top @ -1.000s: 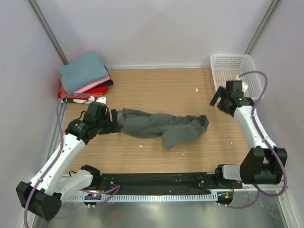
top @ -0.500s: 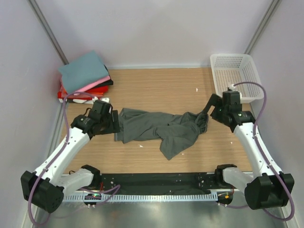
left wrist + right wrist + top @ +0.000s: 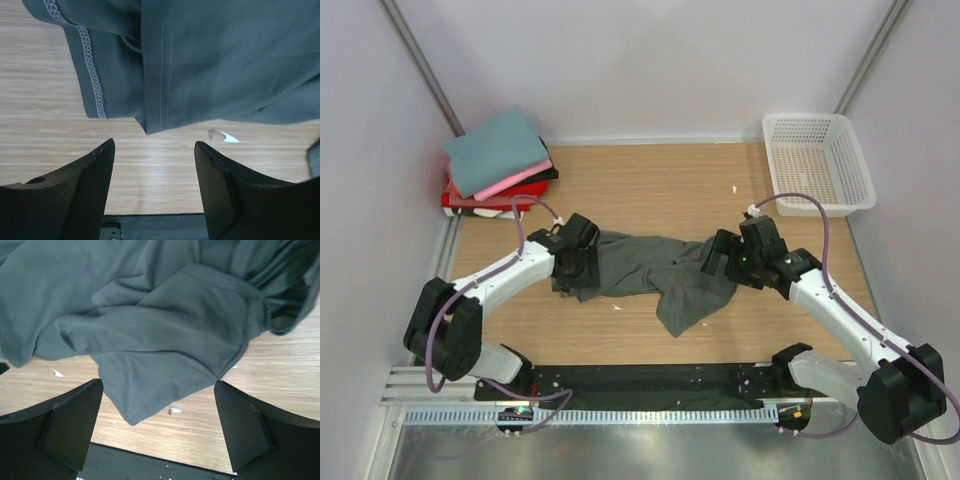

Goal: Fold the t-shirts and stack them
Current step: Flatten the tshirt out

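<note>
Between the two sets of jaws, on the counter (image 3: 650, 185), lies the dark grey-green t-shirt (image 3: 640, 268), crumpled and not yet folded. Its long axis runs from the left jaws to the right jaws, and one loose flap (image 3: 682, 308) trails toward the near edge on the right jaws' side.

Left jaws: open and empty, set at the shirt's left end. In the wrist view a stitched hem (image 3: 92, 85) and a doubled edge lie just ahead of the gap, not within it.

Right jaws: spread wide and empty, over the shirt's right end, with the flap's tip reaching into the gap between them.

Neither arm is clearly nearer, as each faces its own part of the shirt. The likely next move is a grasp at the left end by the left jaws and at the loose flap by the right jaws.

The folded t-shirts (image 3: 498, 155) are stacked well beyond the left jaws, and a white basket (image 3: 817, 165) stands well beyond the right jaws.
</note>
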You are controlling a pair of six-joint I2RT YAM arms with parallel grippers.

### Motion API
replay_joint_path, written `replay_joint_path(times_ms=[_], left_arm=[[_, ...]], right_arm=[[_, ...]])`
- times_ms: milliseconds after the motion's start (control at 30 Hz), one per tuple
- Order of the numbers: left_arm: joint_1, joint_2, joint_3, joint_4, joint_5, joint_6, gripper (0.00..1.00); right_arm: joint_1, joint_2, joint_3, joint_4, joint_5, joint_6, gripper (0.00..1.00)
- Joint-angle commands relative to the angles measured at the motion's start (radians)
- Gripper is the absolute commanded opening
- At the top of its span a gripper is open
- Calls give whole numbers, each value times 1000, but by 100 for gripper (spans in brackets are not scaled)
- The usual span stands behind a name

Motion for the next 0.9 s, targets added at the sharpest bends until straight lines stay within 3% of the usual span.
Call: replay_joint_path(times_ms=[0, 100, 267, 500, 633, 700, 733, 867], left_arm=[[-5, 44, -21, 86, -50, -54, 67], [-5, 96, -43, 141, -48, -54, 67], [-12, 162, -69, 225, -42, -54, 57], [-12, 142, -43, 236, -51, -43, 9], [-12, 101, -31, 215, -44, -43, 0], [-12, 79, -18, 190, -38, -43, 0], [-12, 54, -11, 180, -35, -43, 0], [-12, -19, 29, 112, -24, -37, 0]], right_arm=[[66, -26, -9, 30, -21, 48, 100], [130, -17, -31, -1, -6, 69, 100], [277, 52, -52, -6, 20, 111, 100], [540, 248, -14, 36, 117, 211, 95], [584, 336, -2, 85, 137, 237, 82], [586, 356, -6, 100, 163, 240, 66], [586, 365, -9, 123, 172, 241, 51], [586, 378, -11, 149, 204, 240, 33]])
